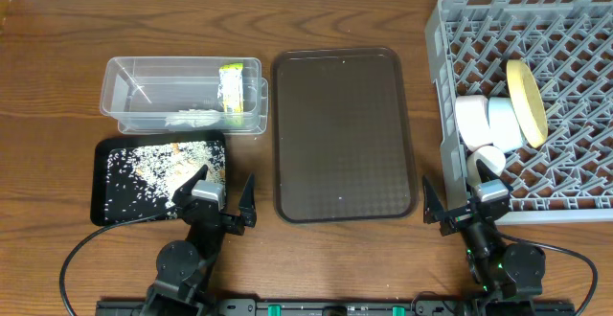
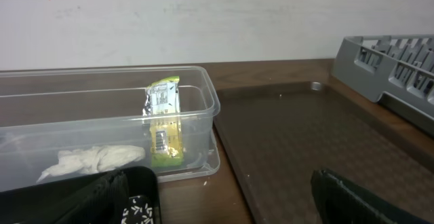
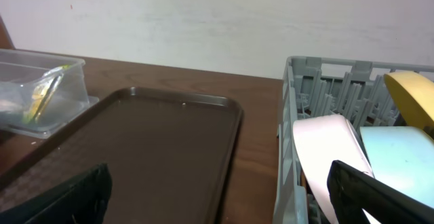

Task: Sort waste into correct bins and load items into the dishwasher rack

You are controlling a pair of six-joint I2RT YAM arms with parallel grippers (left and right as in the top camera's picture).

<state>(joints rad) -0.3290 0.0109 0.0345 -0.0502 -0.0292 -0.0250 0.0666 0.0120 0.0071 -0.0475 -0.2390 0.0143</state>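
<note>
Both jaws stand wide apart and empty: the left gripper (image 1: 226, 187) by the black tray (image 1: 103, 206), the right gripper (image 1: 453, 190) at the dishwasher rack (image 1: 575, 29). Rice scraps (image 1: 153, 168) speckle the tray. Behind it, the clear tub (image 1: 134, 77) holds the snack wrapper (image 1: 233, 86) and crumpled paper (image 1: 192, 120). In the rack sit the white cup (image 1: 488, 158), two bowls and the yellow plate (image 1: 527, 101) on edge.

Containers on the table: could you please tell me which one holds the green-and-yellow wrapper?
The clear tub at the back left; the wrapper stands at its right end. The black tray holds only whitish scraps, and the brown tray shows no wrapper.
</note>
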